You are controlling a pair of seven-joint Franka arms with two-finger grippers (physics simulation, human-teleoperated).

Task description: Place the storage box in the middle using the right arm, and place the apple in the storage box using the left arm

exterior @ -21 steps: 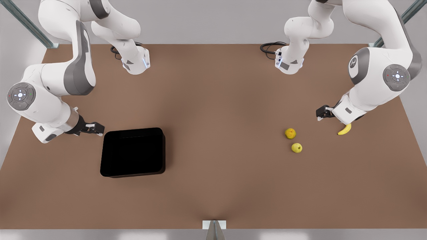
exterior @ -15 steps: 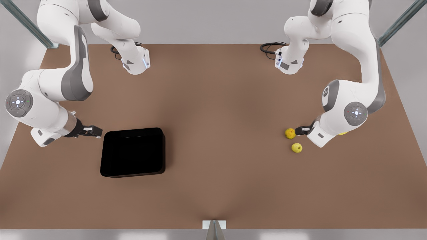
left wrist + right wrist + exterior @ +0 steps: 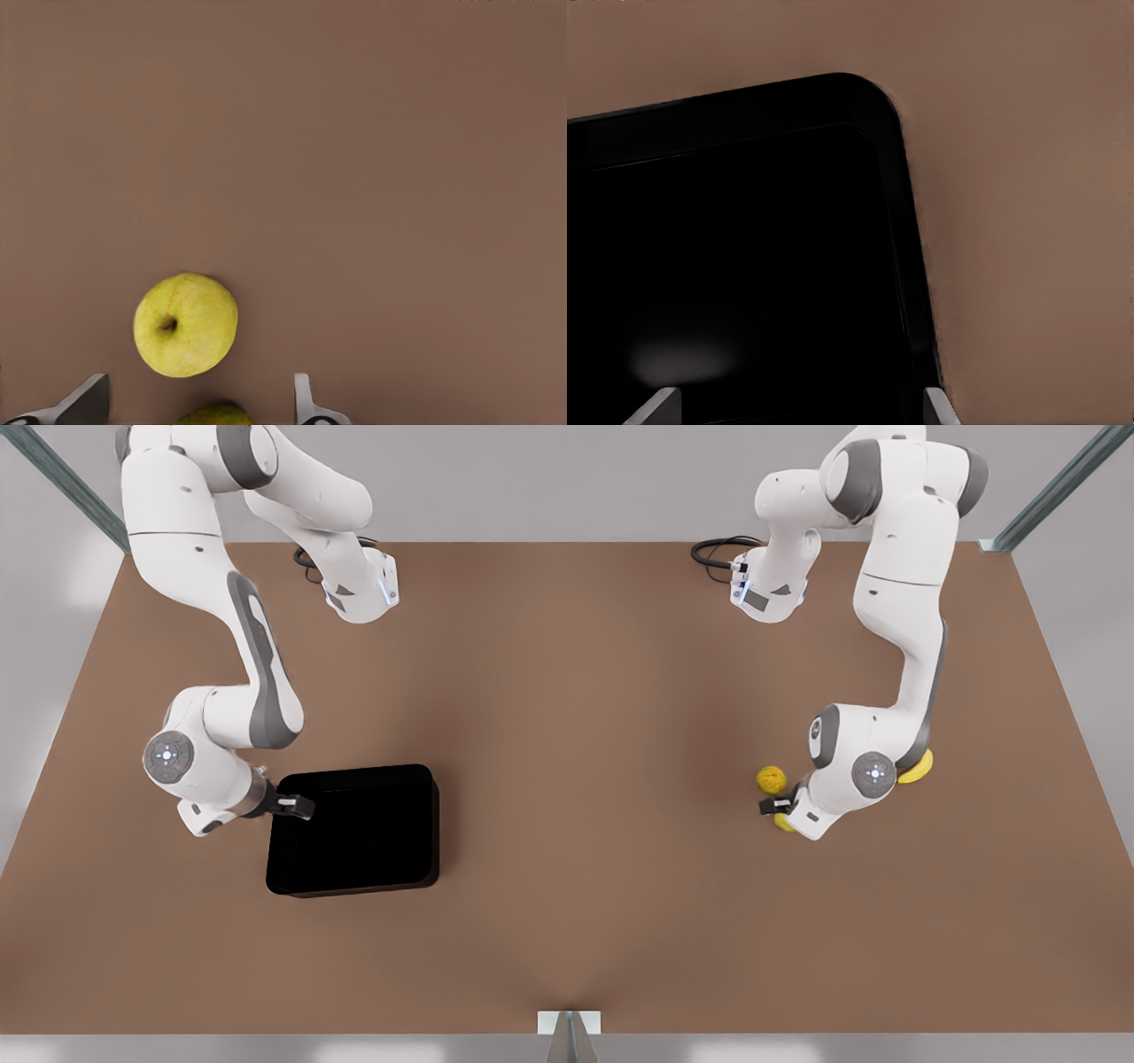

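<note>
While the storage box (image 3: pixel 354 830) rests on the brown table (image 3: pixel 585 717) toward the front view's left, well apart from the fruit, the right gripper (image 3: pixel 295 807) hangs over the box's wall on the side nearest that arm. The right wrist view shows its two fingertips (image 3: pixel 656 407) spread wide, one above the dark interior of the storage box (image 3: pixel 744 266) and the other at the rim beside a rounded corner; nothing is clamped.

Toward the front view's right, the left gripper (image 3: pixel 772 806) sits low over the apple (image 3: pixel 783 823), which is largely covered by the wrist. In the left wrist view a greenish-yellow fruit with a dark stem dimple (image 3: pixel 185 324) lies on the table ahead of the parted fingertips (image 3: pixel 306 403), not gripped, and a second greenish-yellow curve (image 3: pixel 215 414) shows between them; which of these is the apple cannot be told.

An orange-yellow round fruit (image 3: pixel 772 779) lies just beside the left gripper, and a banana (image 3: pixel 918 769) protrudes from behind that arm's elbow.
</note>
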